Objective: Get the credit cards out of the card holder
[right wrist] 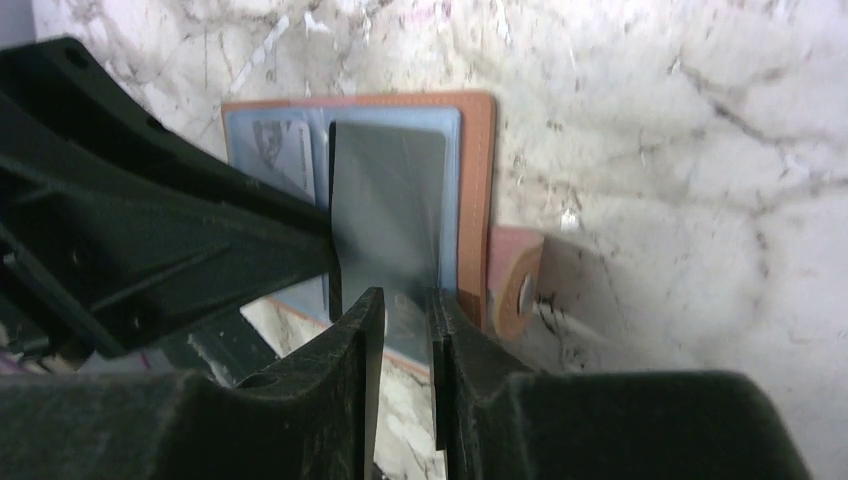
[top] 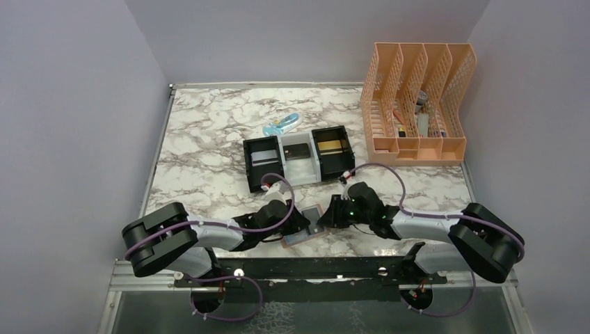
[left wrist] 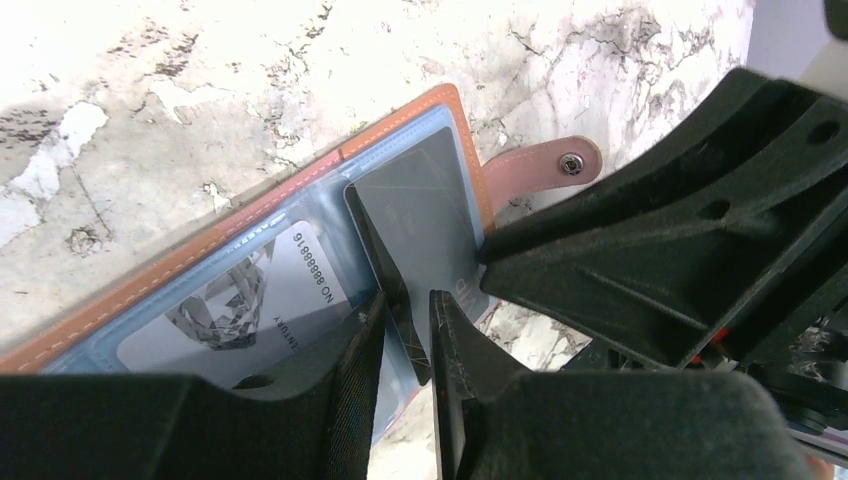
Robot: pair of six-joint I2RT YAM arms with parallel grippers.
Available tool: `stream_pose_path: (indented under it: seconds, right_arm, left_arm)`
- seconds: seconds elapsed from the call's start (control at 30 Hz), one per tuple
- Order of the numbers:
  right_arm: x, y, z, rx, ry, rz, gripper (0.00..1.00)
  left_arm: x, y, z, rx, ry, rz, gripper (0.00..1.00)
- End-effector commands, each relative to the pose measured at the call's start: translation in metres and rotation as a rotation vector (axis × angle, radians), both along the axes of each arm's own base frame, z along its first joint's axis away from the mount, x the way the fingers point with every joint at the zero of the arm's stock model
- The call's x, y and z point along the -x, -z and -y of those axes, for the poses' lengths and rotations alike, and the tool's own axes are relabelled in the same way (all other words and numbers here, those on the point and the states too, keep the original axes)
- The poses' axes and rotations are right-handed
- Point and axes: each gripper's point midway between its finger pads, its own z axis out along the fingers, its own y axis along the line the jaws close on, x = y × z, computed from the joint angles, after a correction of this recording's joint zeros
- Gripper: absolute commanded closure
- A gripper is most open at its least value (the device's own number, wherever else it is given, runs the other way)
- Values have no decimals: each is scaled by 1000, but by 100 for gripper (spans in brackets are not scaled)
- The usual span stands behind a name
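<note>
The card holder (top: 300, 236) lies open on the marble table (top: 209, 139), between both grippers. The right gripper (right wrist: 403, 300) is beside a grey card (right wrist: 385, 200) that stands up from the holder's right half. The left gripper (left wrist: 405, 310) straddles that card's edge, and I cannot tell whether it grips. Behind, the tray (top: 247, 167) holds a silvery card (top: 264, 154), a dark card (top: 299, 149) and a gold card (top: 330, 146), one per compartment.

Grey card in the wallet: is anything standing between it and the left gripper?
Nothing visible does. The grey card tilts up from the open wallet, and its edge sits between the fingers of the left gripper. The right gripper is beside the same card on the other side.
</note>
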Motion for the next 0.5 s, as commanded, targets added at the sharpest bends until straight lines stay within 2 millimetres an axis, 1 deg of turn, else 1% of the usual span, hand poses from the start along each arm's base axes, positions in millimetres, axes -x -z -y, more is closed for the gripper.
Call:
stream_pose_path:
  seconds: [0.0, 0.07, 0.13, 0.2, 0.3, 0.37, 0.47]
  right_arm:
    - [30, 13, 10, -33, -11, -110, 77]
    - [34, 8, 8, -49, -29, -118, 77]
    - [30, 6, 11, -32, -6, -106, 76]
    - [20, 2, 17, 6, 34, -68, 74]
    - [0, -12, 22, 43, 85, 26, 69]
    - [-10, -24, 21, 44, 93, 88, 67]
    - [-19, -39, 17, 35, 80, 146, 64]
  left_arm:
    - [-9, -20, 9, 48, 35, 63, 75]
    - [-10, -23, 11, 47, 63, 73, 75]
    - [-11, -25, 14, 50, 91, 79, 76]
    - [-10, -25, 14, 52, 104, 73, 78]
    - [-8, -22, 12, 55, 94, 56, 78]
    - [-7, -21, 11, 58, 96, 48, 78]
    - [-5, -21, 14, 61, 114, 41, 78]
